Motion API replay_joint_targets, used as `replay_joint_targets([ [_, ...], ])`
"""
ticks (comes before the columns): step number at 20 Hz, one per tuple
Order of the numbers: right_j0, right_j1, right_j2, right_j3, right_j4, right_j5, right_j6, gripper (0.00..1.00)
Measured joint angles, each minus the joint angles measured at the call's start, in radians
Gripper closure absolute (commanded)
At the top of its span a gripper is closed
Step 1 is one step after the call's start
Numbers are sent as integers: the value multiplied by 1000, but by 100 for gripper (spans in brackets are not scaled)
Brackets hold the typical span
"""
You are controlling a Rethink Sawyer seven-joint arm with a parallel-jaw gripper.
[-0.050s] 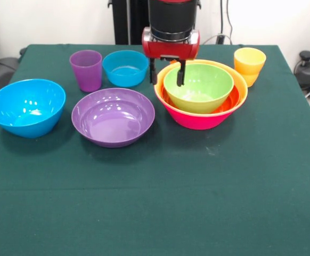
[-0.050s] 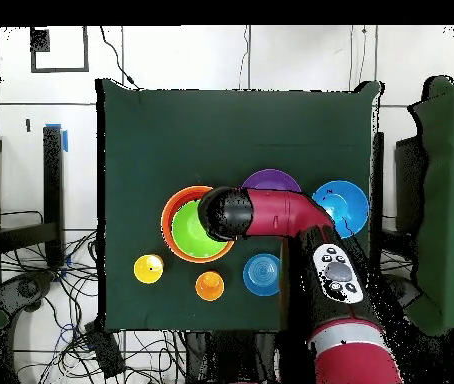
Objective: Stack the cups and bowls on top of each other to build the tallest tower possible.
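The tower (image 1: 200, 114) is a large pink bowl holding an orange bowl, a red-orange bowl and a green bowl (image 1: 200, 88) on top. My gripper (image 1: 167, 74) is open at the tower's far left side, one finger outside the pink bowl and the other inside the green bowl. A purple bowl (image 1: 113, 116), a large blue bowl (image 1: 26, 106), a small blue bowl (image 1: 125, 68), a purple cup (image 1: 86, 69) and a yellow cup (image 1: 249, 65) stand apart on the cloth. In the overhead view the arm's wrist covers the gripper over the green bowl (image 2: 186, 232), with a yellow cup (image 2: 148, 268) and an orange cup (image 2: 209, 286) close by.
A dark green cloth (image 1: 155, 202) covers the table. In the overhead view the red arm (image 2: 281, 212) crosses over the purple bowl (image 2: 271, 180) and beside the blue bowl (image 2: 343, 205). Cables lie on the floor around the table.
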Motion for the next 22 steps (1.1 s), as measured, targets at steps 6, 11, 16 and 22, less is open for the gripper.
replay_joint_targets([
  [6,0,29,0,-10,0,0,0,0],
  [11,0,51,0,-23,0,0,0,0],
  [16,0,65,0,-29,-13,-16,0,0],
  [22,0,71,0,-31,-22,-27,0,0],
])
